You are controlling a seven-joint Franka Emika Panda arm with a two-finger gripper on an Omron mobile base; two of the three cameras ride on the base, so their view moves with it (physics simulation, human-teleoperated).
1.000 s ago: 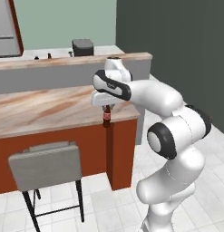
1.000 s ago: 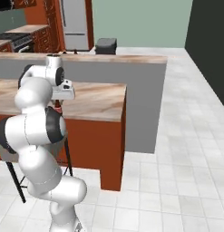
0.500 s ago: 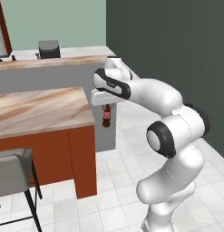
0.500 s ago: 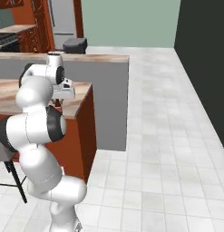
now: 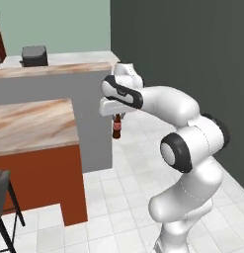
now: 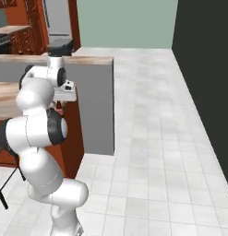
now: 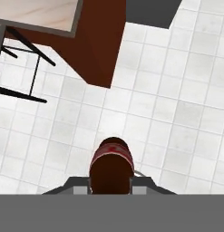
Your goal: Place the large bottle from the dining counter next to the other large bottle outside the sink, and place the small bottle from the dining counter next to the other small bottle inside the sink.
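Left base view shows the pincer (image 5: 116,116) clamped together on the neck of a dark brown, red-labelled glass bottle (image 5: 116,128), which hangs upright in the air over the white tiled floor (image 5: 133,197), just past the end corner of the tan marbled stone tabletop (image 5: 29,123) on rust-red panels. Its size is hard to judge here, so which bottle it is I cannot tell. Carrying it well likely means holding the wrist level, keeping the bottle plumb, and clearing the grey wall (image 5: 89,113) beside it.
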